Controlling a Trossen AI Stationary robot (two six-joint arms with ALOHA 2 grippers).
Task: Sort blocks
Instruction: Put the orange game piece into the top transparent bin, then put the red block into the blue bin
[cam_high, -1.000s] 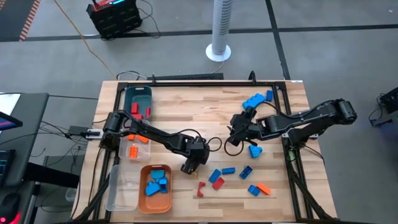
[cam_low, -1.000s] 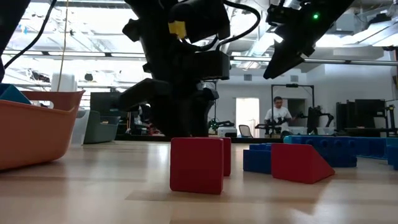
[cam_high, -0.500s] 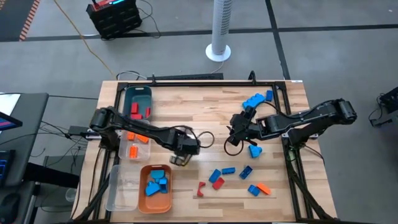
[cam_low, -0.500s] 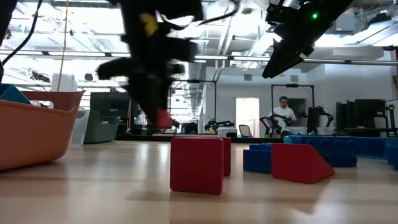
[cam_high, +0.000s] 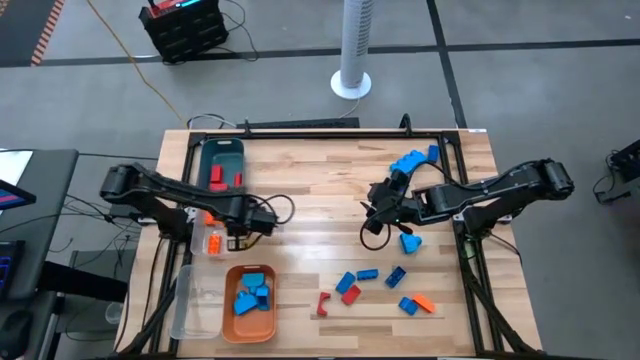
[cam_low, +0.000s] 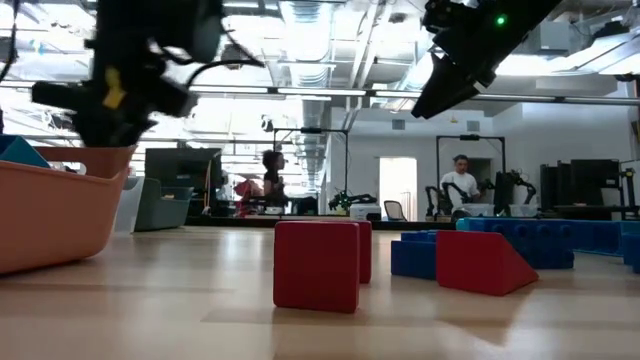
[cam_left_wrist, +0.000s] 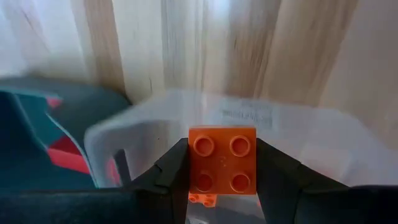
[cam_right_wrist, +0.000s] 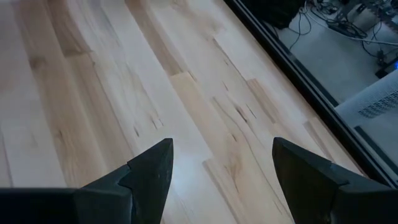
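Observation:
My left gripper (cam_high: 240, 234) is shut on an orange two-by-two block (cam_left_wrist: 222, 165) and hangs over a clear bin (cam_left_wrist: 311, 134) at the table's left. The bin holds orange blocks (cam_high: 213, 242). Beside it stands a teal bin (cam_high: 221, 152) with red blocks (cam_high: 217, 179). My right gripper (cam_high: 384, 206) hovers open over bare wood at centre right. Loose blue, red and orange blocks (cam_high: 347, 286) lie near the front edge. More blue ones (cam_high: 409, 160) lie at the far right. My left gripper pinches the orange block by two opposite side walls (cam_left_wrist: 191, 163), one finger on each. The fingers point steeply down from above. The block's studded top faces the wrist camera. It hangs clear above the clear bin.
An orange tray (cam_high: 232, 325) with blue blocks stands at the front left, next to a second clear bin (cam_high: 196, 300). A red block (cam_low: 317, 265) and a red wedge (cam_low: 485, 262) stand close to the low camera. A dark frame (cam_high: 455, 150) runs along the table's far and right edges.
My left gripper has gone from the middle of the table toward the left edge and upward, turning and tipping more steeply down as it went. It now hangs over the clear bin with the orange block in it. My right gripper has kept still.

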